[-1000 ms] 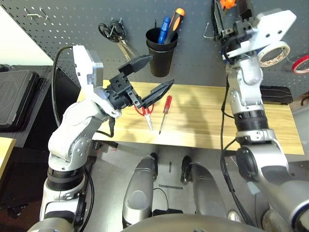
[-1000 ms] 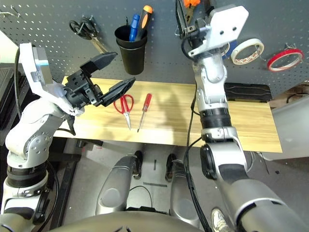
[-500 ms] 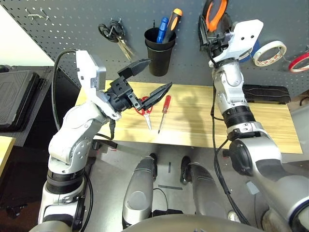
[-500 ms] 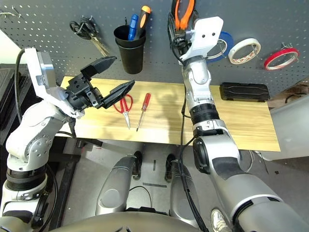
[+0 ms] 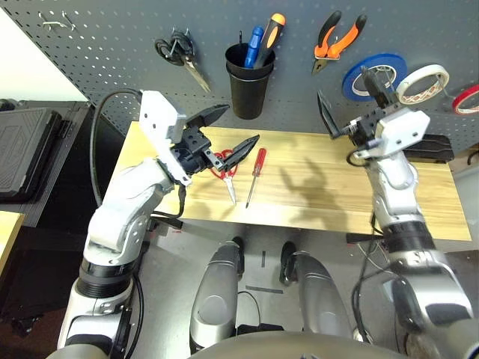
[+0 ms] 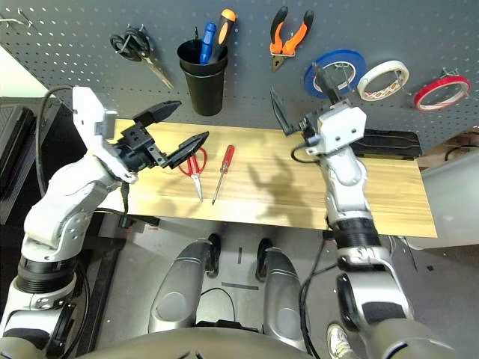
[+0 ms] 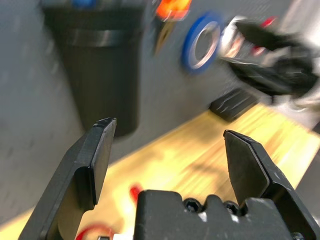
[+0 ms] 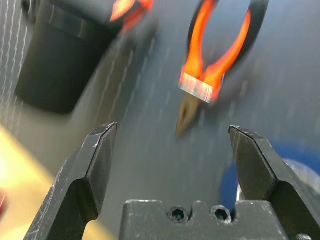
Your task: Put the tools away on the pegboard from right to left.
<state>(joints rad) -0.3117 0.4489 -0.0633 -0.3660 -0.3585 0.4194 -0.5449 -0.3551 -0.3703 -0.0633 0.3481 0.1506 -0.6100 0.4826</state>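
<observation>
Pegboard (image 5: 299,82): bears the pliers (image 5: 337,43), jaws down, between the black cup (image 5: 248,91) and the blue tape roll (image 5: 374,76); red tape ring (image 6: 441,91) at far right.
Table (image 5: 292,202): red-handled scissors (image 6: 194,172) beside the screwdriver (image 6: 224,173).
Left gripper (image 5: 226,133): above the scissors, jaws wide, empty.
Right gripper (image 8: 173,129): below the pliers, jaws wide, empty.

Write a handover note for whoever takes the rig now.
Right gripper: open and empty, away from the pegboard's pliers.
Left gripper: open and empty, above the table.
Done: red tape and orange-handled pliers hang on the pegboard.
Left: red screwdriver, then red scissors, both lying on the table; the screwdriver is further right, so likely next.
</observation>
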